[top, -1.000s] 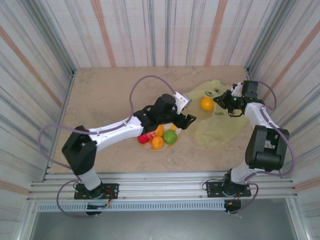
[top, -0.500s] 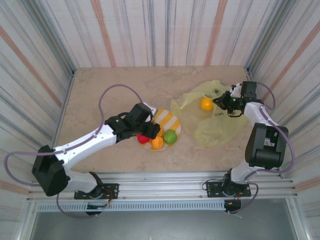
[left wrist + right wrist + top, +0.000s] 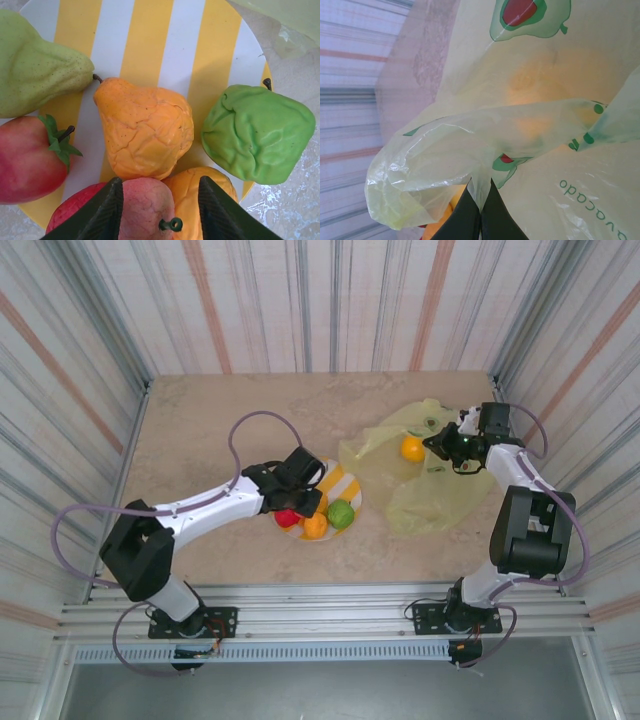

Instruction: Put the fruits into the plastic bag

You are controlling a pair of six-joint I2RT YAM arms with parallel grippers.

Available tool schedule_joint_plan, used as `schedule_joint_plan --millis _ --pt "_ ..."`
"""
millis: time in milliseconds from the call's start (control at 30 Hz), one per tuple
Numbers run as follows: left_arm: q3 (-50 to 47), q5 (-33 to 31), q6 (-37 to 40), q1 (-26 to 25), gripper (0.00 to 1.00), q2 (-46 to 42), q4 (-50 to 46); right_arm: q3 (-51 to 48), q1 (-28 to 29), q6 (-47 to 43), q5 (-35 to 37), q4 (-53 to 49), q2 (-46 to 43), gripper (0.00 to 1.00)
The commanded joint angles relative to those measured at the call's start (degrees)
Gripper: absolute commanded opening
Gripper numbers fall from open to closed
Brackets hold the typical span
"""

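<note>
Left claw point(image 3: 160, 180) spread around a cropped red fruit point(image 3: 142, 210); right claw point(image 3: 480, 212) pinches the plastic bag point(image 3: 445, 145), blurring 1 orange fruit point(image 3: 537, 80).

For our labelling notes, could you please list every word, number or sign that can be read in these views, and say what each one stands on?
"avocado": dark-green letters printed slantwise on the plastic bag, seen in the right wrist view.
No other text is legible. In the top view, the bag's prints are too small to read.

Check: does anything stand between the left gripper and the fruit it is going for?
Nothing visible does. The left gripper straddles the pink-yellow fruit at the edge of the plate, its jaws apart on either side.
</note>
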Motion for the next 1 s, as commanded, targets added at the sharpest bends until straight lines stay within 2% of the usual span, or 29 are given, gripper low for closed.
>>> schedule_joint_plan --millis 0,200,467,733,867,967 --pt "1.5 -1.4 1.1 0.1 0.38 0.9 0.9 0.8 0.4 -1.7 0.5 -0.9 0.8 0.00" --pt "1.7 -1.2 1.6 0.1 0.23 1.2 1.7 0.7 0.6 -1.8 0.4 -0.8 0.9 0.00" --pt "2.1 -0.6 1.9 0.0 0.15 1.0 2.7 0.3 0.8 -1.9 0.3 -0.8 1.2 0.00" --pt "3.4 -0.3 2.2 -0.6 0.00 -0.5 2.5 0.4 0.8 -2.0 0.1 -0.8 1.5 0.00" --pt "4.1 0.6 2.5 -2.8 0.00 -3.3 4.6 0.4 0.7 -2.2 -0.1 -1.1 1.5 0.00" --pt "4.0 3.8 3.6 -4.7 0.00 -4.7 9.8 0.7 0.6 -2.6 -0.2 -1.6 1.5 0.00"
